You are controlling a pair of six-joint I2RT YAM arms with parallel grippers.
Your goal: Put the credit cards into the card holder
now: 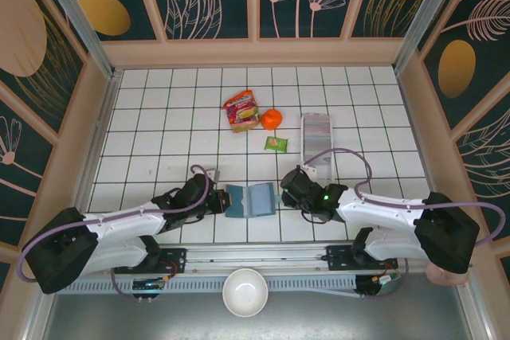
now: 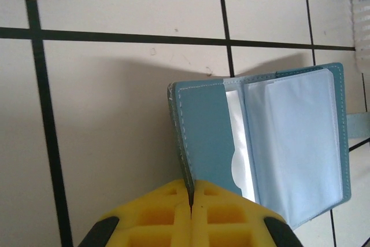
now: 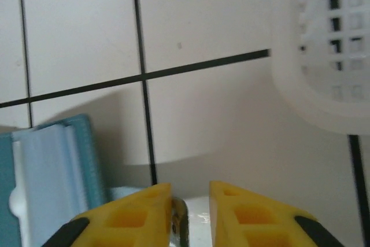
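The card holder (image 2: 202, 137) has a matt, stitched, leather-like teal cover and smooth, translucent plastic sleeves (image 2: 295, 143); the table tiles (image 2: 115, 143) are smooth, slightly glossy white; the perforated tray (image 3: 324, 73) is matt white plastic.

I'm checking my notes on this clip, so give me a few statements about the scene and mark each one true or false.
The holder lies open. True.
The left gripper is shut on the holder's edge. True.
The orange sits in the bowl. False: it lies beside the red packet, far from the bowl.
The right gripper is shut tight. False: there is a gap between its jaws.
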